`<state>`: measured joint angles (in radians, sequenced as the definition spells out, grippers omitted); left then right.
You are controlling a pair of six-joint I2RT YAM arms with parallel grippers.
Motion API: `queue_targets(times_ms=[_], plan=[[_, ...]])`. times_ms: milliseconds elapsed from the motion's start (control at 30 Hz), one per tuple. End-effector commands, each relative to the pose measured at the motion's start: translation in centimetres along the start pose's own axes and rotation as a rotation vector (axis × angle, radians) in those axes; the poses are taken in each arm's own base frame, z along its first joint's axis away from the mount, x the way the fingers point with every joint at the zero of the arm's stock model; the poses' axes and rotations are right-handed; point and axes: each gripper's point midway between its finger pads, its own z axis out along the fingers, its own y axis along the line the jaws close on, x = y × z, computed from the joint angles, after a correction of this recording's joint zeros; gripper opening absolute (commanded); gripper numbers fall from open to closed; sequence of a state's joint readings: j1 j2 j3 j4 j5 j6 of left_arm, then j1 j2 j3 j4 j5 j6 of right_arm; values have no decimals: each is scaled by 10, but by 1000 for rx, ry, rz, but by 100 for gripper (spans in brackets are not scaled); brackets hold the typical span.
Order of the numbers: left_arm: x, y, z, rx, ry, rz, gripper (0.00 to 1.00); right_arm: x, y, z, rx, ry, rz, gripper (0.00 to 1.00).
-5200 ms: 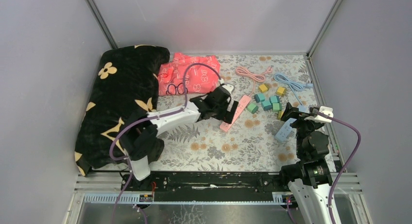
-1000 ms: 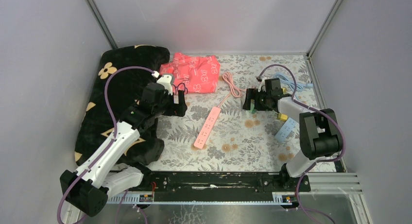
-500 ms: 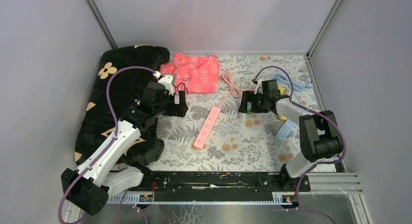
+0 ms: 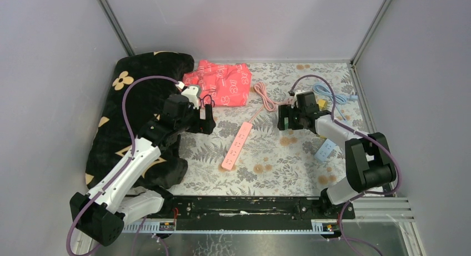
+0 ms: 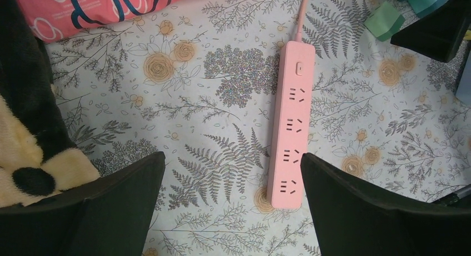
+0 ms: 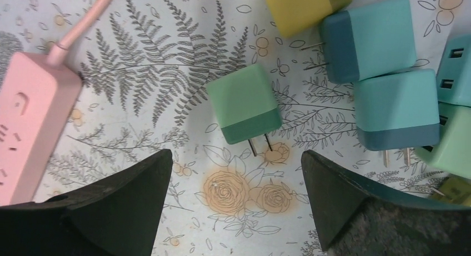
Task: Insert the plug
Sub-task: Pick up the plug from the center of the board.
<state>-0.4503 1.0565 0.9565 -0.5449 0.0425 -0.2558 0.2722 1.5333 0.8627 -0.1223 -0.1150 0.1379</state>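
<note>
On the surface: the strip lies diagonally, cord end far from the arm bases, sockets up.
Green plug: flat on the surface, just beside the strip's cord end on the right arm's side, not touching it, prongs bare.
Other plugs: teal plugs and a yellow plug cluster beyond the green plug from the strip.
Right hand: fingers wide apart, empty, above the green plug, which sits just ahead of the tips and between them.
Axis: body-to-prongs runs roughly along the hand's reach, prongs toward the wrist, slightly skewed. Closing would likely press its two side faces.
Left hand: spread wide, empty, high above the surface, left of the strip.
Nearer arm: right.
Next, probably: lower, advance, close.
</note>
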Motion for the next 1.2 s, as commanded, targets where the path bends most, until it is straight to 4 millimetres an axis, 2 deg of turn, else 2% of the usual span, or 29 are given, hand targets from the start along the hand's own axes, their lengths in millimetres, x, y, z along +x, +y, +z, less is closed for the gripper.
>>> queue_targets(times_ms=[0, 100, 267, 400, 700, 1167], plan=[[-11, -3, 2, 30, -54, 19, 100, -13, -4, 4, 44, -7, -99, 93], [-11, -3, 2, 33, -53, 21, 100, -11, 0, 11, 24, 28, -138, 88], [-11, -1, 2, 24, -56, 22, 100, -10, 1, 20, 27, 56, -184, 86], [-10, -1, 4, 23, -50, 22, 100, 2, 3, 31, 10, 116, -202, 81], [-7, -4, 6, 40, -35, 27, 100, 17, 9, 39, 1, 154, -247, 76], [-6, -5, 8, 52, -26, 31, 100, 9, -3, 47, 103, 97, -268, 73]])
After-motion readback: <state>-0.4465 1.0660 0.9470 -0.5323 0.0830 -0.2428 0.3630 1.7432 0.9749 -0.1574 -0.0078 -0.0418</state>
